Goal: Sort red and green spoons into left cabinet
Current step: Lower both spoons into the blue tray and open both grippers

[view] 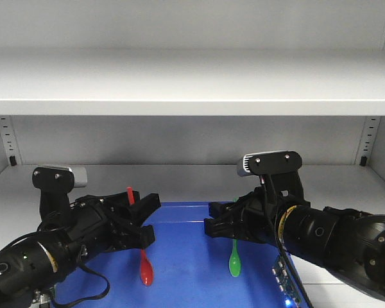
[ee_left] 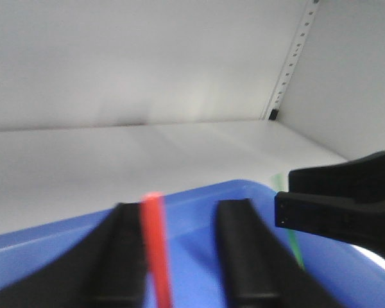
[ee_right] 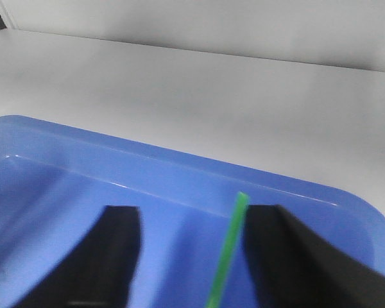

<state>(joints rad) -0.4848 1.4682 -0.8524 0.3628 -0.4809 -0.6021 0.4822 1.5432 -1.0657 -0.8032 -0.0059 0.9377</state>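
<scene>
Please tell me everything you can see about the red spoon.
The red spoon is thin, bright red and looks like plastic, with a long slim handle and a small oval bowl. It hangs almost upright, bowl down, over the blue tray; whether the bowl touches the tray is unclear. Its handle passes between the fingers of the left gripper, the tip sticking out above them. The left wrist view shows the handle lying against one finger, with a gap to the other.
</scene>
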